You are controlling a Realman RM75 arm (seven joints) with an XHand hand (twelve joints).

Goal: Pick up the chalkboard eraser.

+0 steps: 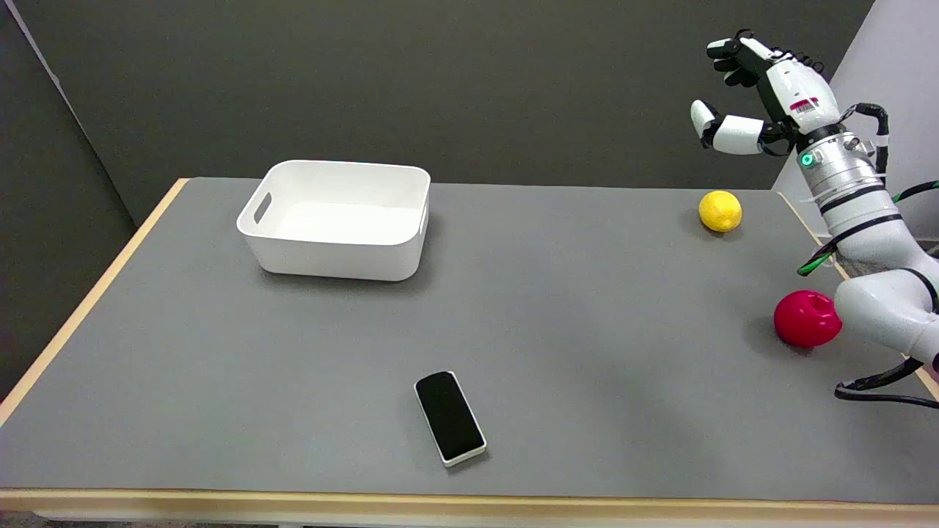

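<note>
A grey bench [293, 352] with a pale wooden edge fills most of the view, seen from above its near side, with dark walls behind it.

The eraser [450, 416] lies flat on the bench near the front edge, a little left of centre. It is a slim rectangle with a black top face and a white rim, turned at a slant so its far end points up and to the left. Nothing touches it.

The right arm [873, 249] comes in from the lower right and rises along the right side of the bench. Its robot hand [763, 92] is raised in the air at the upper right, well apart from the eraser. The robot hand is released: its fingers are spread and hold nothing.

A white tub [411, 246] with a handle slot in its left wall stands at the far left-centre. A yellow lemon [720, 210] sits near the far right corner, below the raised hand. A red, apple-like fruit [805, 318] rests near the right edge, just beside the arm.
</note>
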